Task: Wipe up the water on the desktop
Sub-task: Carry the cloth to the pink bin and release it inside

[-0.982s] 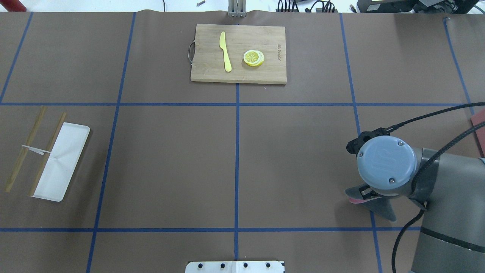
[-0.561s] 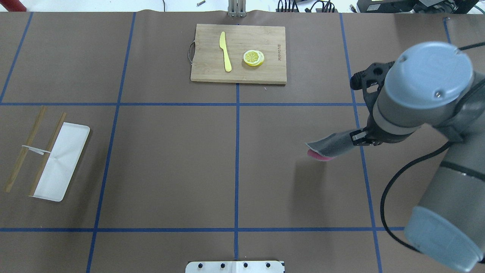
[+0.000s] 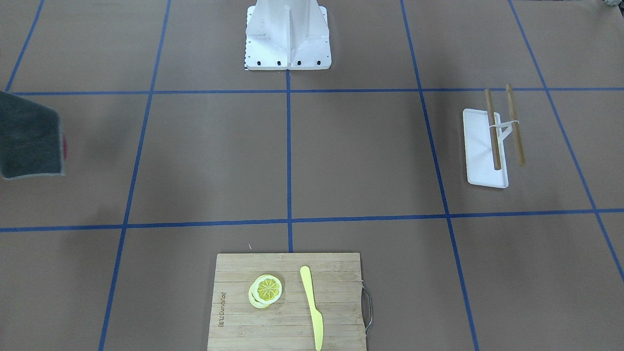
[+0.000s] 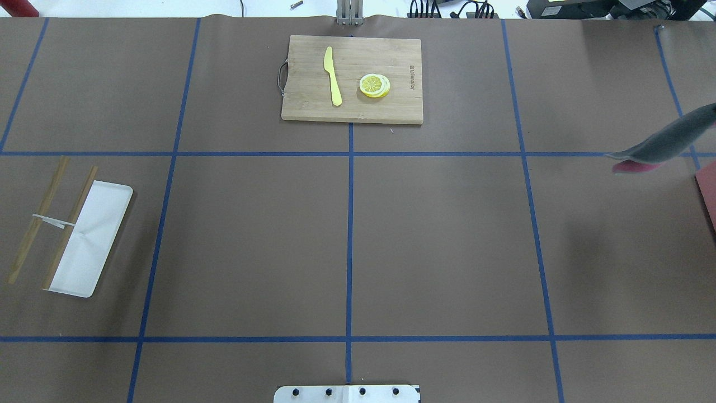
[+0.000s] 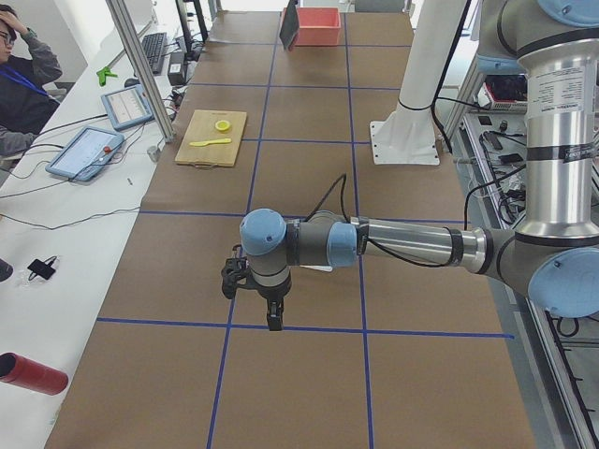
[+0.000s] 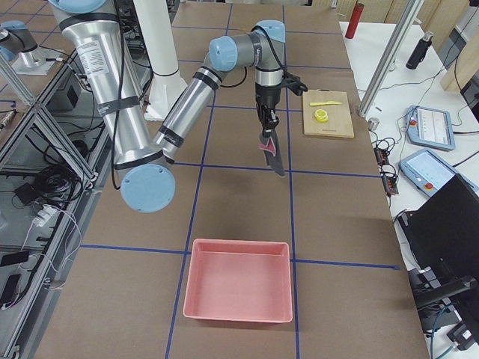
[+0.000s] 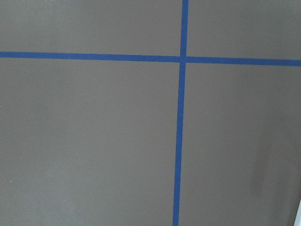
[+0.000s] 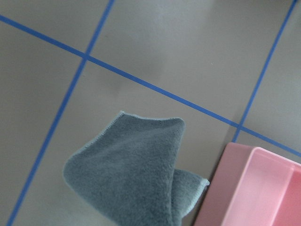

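The brown desktop (image 4: 436, 240) with blue tape lines shows no water that I can make out. A grey cloth (image 4: 665, 143) with a pink underside hangs in the air at the overhead view's right edge. It also shows at the left edge of the front view (image 3: 29, 136) and in the right wrist view (image 8: 136, 174). In the exterior right view it dangles from my right gripper (image 6: 266, 134), whose fingers pinch it. My left gripper (image 5: 271, 316) hangs low over bare desktop; I cannot tell whether it is open or shut.
A pink bin (image 6: 239, 278) stands on the table's right end, close to the cloth (image 8: 254, 188). A bamboo cutting board (image 4: 352, 78) holds a yellow knife (image 4: 333, 75) and lemon slices (image 4: 375, 85). A white tray (image 4: 89, 238) with two wooden sticks lies at the left.
My right arm swung up and further to the right with the cloth. The arm has left the overhead view; only the cloth shows at its right edge.
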Robot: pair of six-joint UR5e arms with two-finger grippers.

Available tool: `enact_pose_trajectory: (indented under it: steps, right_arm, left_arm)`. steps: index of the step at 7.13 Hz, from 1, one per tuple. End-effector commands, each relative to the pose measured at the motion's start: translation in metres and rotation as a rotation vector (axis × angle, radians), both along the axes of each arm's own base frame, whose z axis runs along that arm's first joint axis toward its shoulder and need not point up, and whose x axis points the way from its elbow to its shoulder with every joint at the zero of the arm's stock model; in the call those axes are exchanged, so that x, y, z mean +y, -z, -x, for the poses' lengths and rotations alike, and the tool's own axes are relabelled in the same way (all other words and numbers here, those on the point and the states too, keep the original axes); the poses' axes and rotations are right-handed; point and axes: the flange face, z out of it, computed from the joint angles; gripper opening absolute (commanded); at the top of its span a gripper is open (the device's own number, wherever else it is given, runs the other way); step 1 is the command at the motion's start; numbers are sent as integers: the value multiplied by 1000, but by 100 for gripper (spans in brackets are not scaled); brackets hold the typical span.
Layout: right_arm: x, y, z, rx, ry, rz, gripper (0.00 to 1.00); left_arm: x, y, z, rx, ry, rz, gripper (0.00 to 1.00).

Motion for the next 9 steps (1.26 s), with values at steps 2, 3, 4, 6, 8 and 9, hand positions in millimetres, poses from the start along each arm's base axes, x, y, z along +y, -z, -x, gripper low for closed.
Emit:
enact_pose_trajectory:
  steps: [2,3,4,6,8,9]
  right_arm:
    - [66,-135,-144,-76,138,32,0]
    - [102,-166,-169,-117,145,32,0]
    - [149,-212,-172,-134,131,53,0]
    - [193,-283,-178,-120,95,76,0]
    - [161,-284,-191,-69,65,48,0]
    - [146,-300,-195,-71,64,55,0]
  left_arm:
    - [3,-1,0,0,-1,2,98]
    - [3,-1,0,0,-1,2,98]
    - [3,-1,0,0,-1,2,98]
    - [3,-1,0,0,-1,2,98]
    - [3,-2,0,0,-1,4,98]
    - [3,-1,0,0,-1,2,98]
